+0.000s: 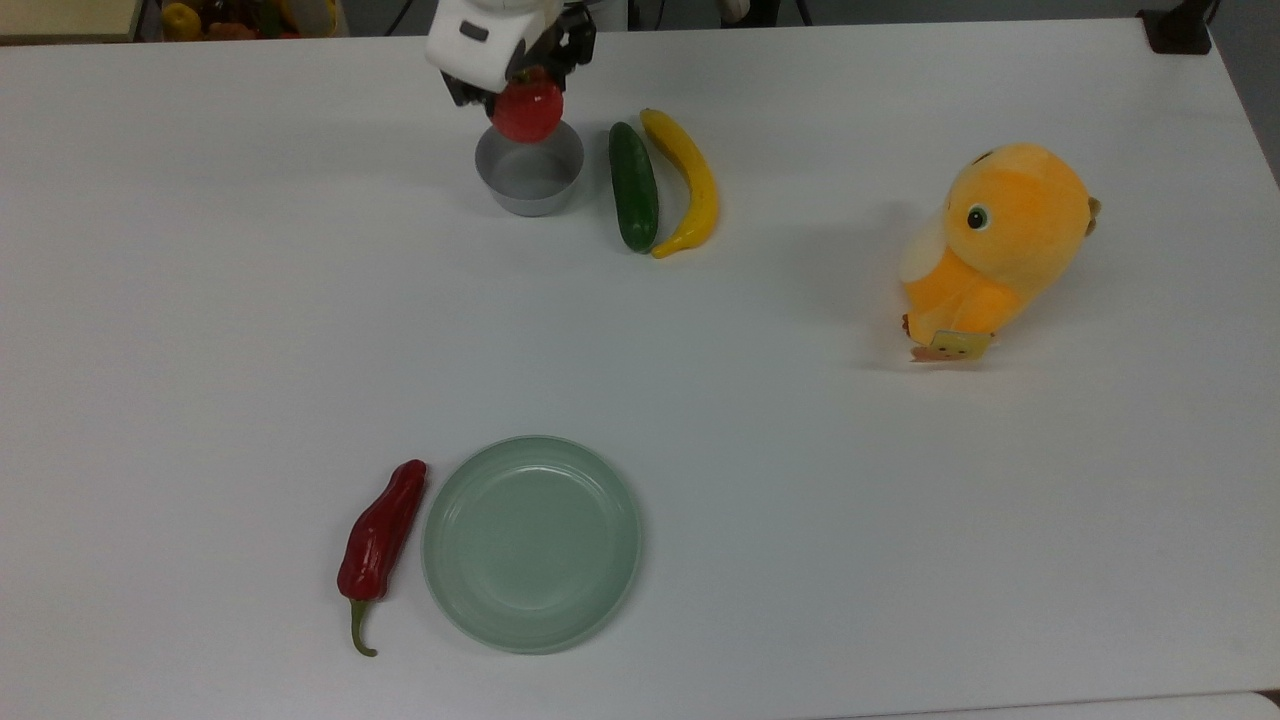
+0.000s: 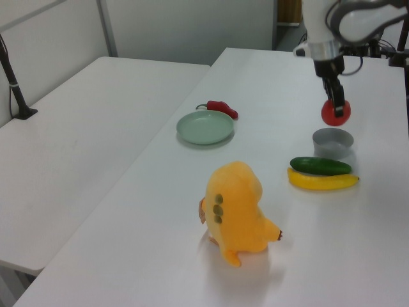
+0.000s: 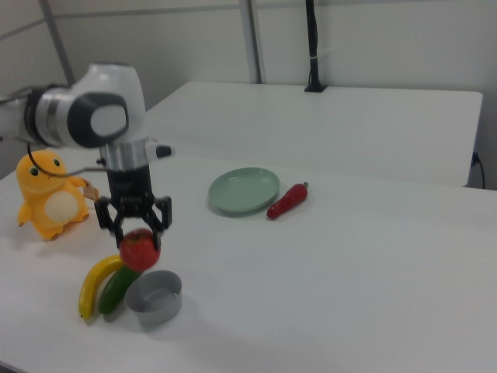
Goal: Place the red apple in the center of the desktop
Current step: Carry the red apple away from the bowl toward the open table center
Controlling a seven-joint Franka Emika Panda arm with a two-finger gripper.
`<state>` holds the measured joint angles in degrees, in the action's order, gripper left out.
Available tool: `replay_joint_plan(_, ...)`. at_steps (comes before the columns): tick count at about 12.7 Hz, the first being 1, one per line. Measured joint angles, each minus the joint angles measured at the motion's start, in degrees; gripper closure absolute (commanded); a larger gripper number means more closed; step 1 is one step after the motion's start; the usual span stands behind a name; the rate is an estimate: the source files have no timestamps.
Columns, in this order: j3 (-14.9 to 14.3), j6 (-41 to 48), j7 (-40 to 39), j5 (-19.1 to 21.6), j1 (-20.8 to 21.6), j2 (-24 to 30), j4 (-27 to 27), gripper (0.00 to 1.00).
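Note:
The red apple point(image 1: 527, 110) point(image 2: 335, 113) point(image 3: 140, 249) hangs in the air above a small grey bowl point(image 1: 529, 169) point(image 2: 332, 142) point(image 3: 154, 296), held from above. My gripper point(image 1: 520, 88) point(image 2: 334, 102) point(image 3: 137, 231) is shut on the apple, its fingers clamped on either side. The bowl beneath is empty. The white desktop point(image 1: 760, 400) point(image 2: 192, 211) point(image 3: 349, 264) spreads out around them; the bowl stands near its far edge in the top view.
A green cucumber point(image 1: 633, 186) and a yellow banana point(image 1: 686, 182) lie right of the bowl in the top view. An orange plush toy point(image 1: 995, 245) stands at the top view's right. A pale green plate point(image 1: 531, 543) and a red chili pepper point(image 1: 380, 540) lie near the front.

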<state>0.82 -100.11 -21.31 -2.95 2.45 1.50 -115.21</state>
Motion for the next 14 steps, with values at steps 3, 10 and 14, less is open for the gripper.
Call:
replay_joint_plan(3, 0.02, 6.18, 0.0, 1.91, 0.01, -0.03, 8.18, 1.0)
replay_joint_plan(10, -0.31, 5.92, 0.23, 2.41, -0.87, -12.04, 23.08, 1.0)
replay_joint_plan(14, -0.37, -2.0, 2.84, 2.4, -0.92, -22.35, 28.42, 1.0)
